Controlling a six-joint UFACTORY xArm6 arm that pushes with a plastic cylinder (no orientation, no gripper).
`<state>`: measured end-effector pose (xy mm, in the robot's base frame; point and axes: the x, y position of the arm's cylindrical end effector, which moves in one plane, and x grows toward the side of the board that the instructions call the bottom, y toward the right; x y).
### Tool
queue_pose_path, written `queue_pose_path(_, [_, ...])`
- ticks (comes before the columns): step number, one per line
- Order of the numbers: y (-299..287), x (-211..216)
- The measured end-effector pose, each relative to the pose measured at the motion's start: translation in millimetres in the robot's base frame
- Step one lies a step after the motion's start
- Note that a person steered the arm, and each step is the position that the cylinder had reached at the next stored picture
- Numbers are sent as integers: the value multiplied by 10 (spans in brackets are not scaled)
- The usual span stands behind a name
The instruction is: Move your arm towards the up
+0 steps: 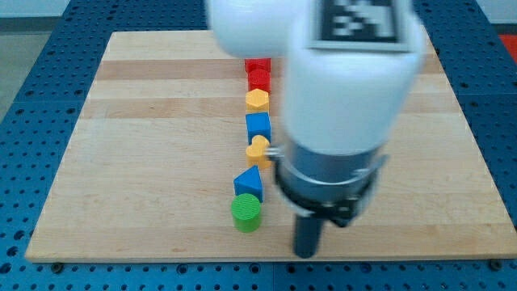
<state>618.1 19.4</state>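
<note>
Several blocks stand in a column down the middle of the wooden board (121,162). From the view's top: a red block (258,65), a second red block (258,80) right under it, a yellow hexagon (257,99), a blue block (258,125), a yellow block (258,149), a blue triangular block (250,183) and a green cylinder (246,212). My tip (305,254) is near the board's bottom edge, to the right of and slightly below the green cylinder, apart from it.
The large white and grey arm body (343,97) fills the view's upper middle and right and hides part of the board behind it. A blue perforated table (32,97) surrounds the board.
</note>
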Motion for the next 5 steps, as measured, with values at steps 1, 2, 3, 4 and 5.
queue_pose_path(1, [-609,8])
queue_pose_path(2, [-1073,-235])
queue_pose_path(3, [-1318,-808])
queue_pose_path(4, [-1396,-1432])
queue_pose_path(5, [-1413,-2044])
